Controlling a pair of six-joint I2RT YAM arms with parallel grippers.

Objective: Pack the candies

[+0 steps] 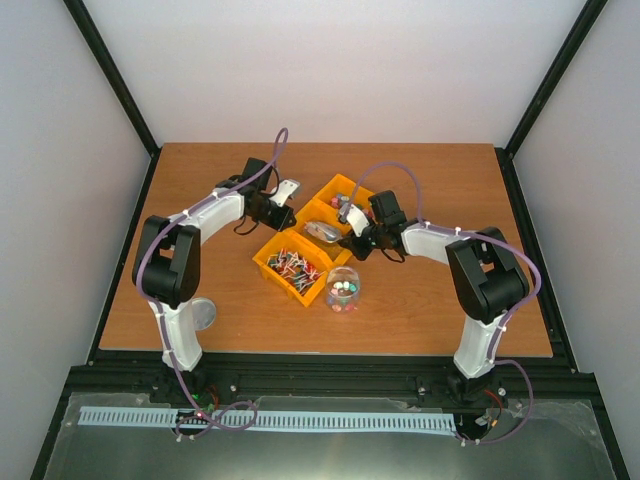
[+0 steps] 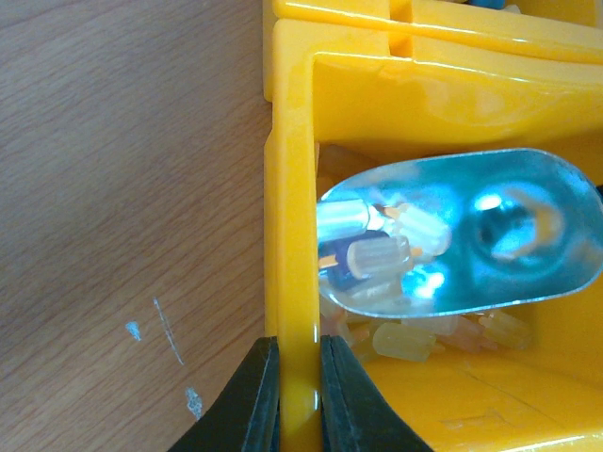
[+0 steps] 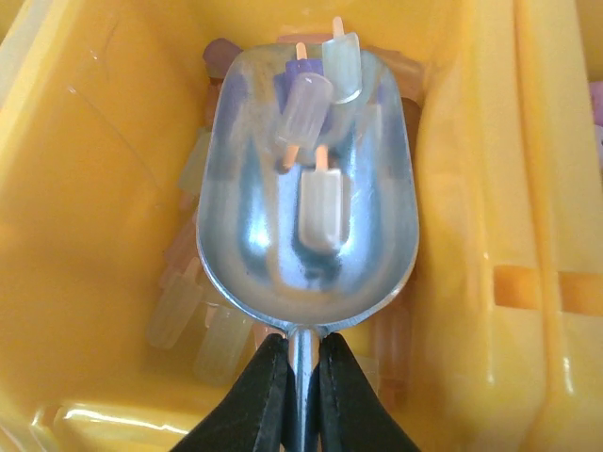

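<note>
My right gripper [image 3: 303, 347] is shut on the handle of a metal scoop [image 3: 306, 188], which also shows in the top view [image 1: 322, 232]. The scoop lies inside a yellow bin [image 3: 85, 141] on pale popsicle-shaped sweets and holds four of them [image 3: 318, 207]. My left gripper [image 2: 300, 347] is shut on that bin's side wall [image 2: 292, 235], with the scoop [image 2: 462, 231] just inside it. The clear jar [image 1: 343, 290] stands in front of the bins with small mixed-colour candies [image 1: 344, 287] in it. In the top view, left gripper [image 1: 288, 208] and right gripper [image 1: 347, 236] meet at the bin.
A second yellow bin [image 1: 262, 262] with colourful stick sweets sits front left of the scoop. More yellow compartments [image 1: 345, 188] lie behind. A grey round lid [image 1: 204, 313] lies near the left arm's base. Black frame rails edge the wooden table [image 1: 450, 200].
</note>
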